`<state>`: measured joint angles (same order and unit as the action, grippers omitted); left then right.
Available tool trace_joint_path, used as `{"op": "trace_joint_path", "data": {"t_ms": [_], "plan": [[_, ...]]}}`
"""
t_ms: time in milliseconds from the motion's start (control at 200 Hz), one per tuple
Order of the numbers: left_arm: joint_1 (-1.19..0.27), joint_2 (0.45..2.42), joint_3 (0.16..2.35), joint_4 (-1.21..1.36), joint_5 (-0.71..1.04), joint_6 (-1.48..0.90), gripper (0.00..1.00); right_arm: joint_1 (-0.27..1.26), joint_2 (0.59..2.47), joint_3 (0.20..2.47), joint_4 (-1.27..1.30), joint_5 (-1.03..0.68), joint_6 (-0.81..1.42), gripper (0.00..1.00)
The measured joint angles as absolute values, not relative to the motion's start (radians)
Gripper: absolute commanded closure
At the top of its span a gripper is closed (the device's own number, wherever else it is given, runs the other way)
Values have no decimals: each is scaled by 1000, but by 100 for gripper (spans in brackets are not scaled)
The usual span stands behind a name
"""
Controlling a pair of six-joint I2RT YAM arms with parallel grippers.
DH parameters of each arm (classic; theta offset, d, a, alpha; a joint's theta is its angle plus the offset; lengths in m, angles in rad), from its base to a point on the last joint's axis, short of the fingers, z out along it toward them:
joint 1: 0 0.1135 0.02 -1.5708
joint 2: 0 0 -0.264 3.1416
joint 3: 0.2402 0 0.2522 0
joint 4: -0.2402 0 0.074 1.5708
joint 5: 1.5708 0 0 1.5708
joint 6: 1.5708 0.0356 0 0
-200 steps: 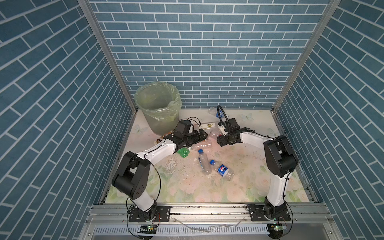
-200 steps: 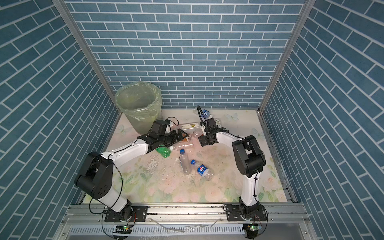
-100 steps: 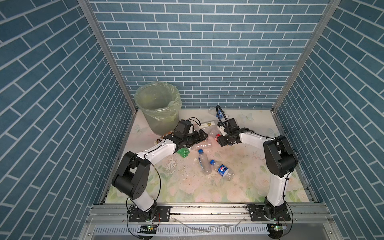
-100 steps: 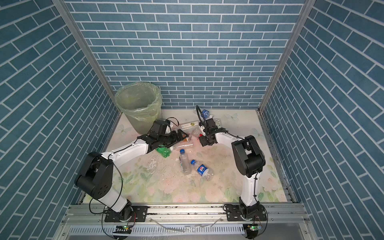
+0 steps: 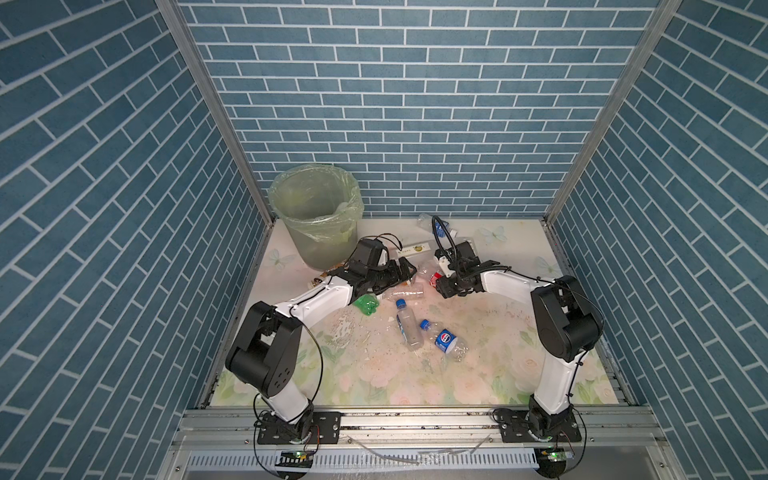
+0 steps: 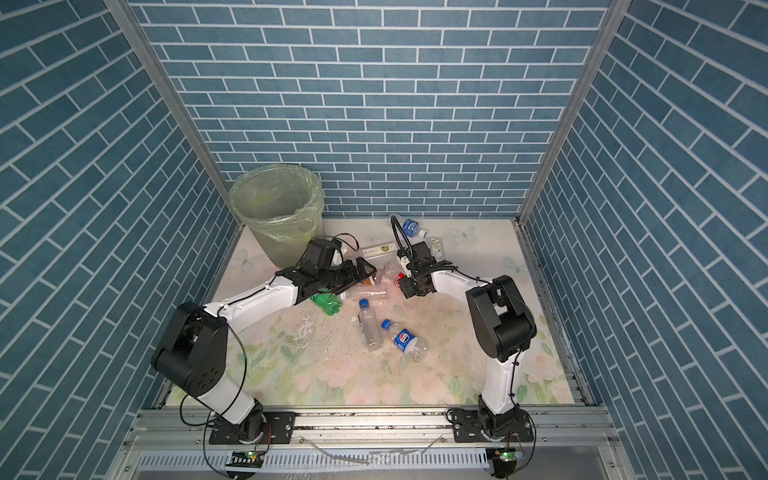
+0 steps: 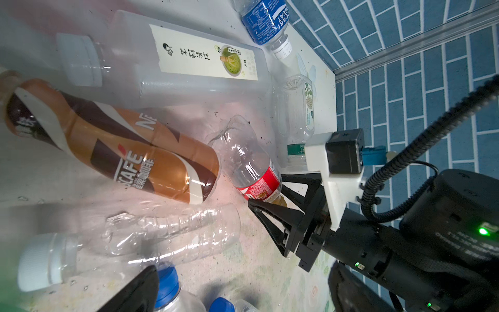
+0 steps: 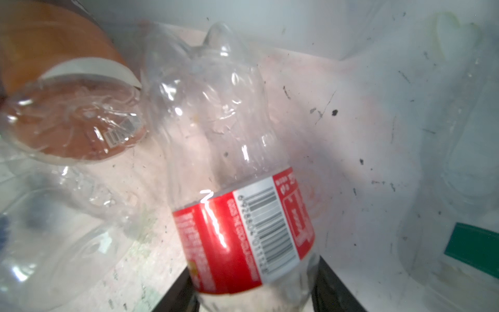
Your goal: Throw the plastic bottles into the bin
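The bin point(image 5: 316, 216) stands at the back left corner, lined with a pale bag. Plastic bottles lie scattered in the middle of the table. My right gripper point(image 5: 440, 284) is shut on a clear red-labelled bottle point(image 8: 237, 189) lying on the table, with a finger against each side of its neck end. My left gripper point(image 5: 409, 272) stands open just left of it, over a brown-labelled bottle point(image 7: 113, 146) and a crushed clear bottle point(image 7: 151, 237); it holds nothing. A green bottle point(image 5: 366, 302) lies under the left arm.
Two blue-capped bottles point(image 5: 409, 328) point(image 5: 446, 343) lie nearer the front. A white-labelled square bottle point(image 7: 175, 62) and a blue-labelled bottle point(image 6: 409, 227) lie towards the back wall. Blue brick walls close in three sides.
My right gripper has drawn back a little towards the front and its jaws have closed onto the red-labelled bottle. The left arm has hardly moved and stays open.
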<state>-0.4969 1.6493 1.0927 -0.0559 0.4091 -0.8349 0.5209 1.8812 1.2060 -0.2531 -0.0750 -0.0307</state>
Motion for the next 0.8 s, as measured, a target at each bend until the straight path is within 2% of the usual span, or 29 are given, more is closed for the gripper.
{"op": "trace_joint_path", "data": {"t_ms": [455, 800], "plan": [[-497, 1665, 1128, -74, 414, -851, 1, 521, 1800, 1178, -247, -75, 10, 46], [-497, 1727, 1219, -8, 402, -949, 1, 522, 1707, 1180, -248, -104, 58, 47]]}}
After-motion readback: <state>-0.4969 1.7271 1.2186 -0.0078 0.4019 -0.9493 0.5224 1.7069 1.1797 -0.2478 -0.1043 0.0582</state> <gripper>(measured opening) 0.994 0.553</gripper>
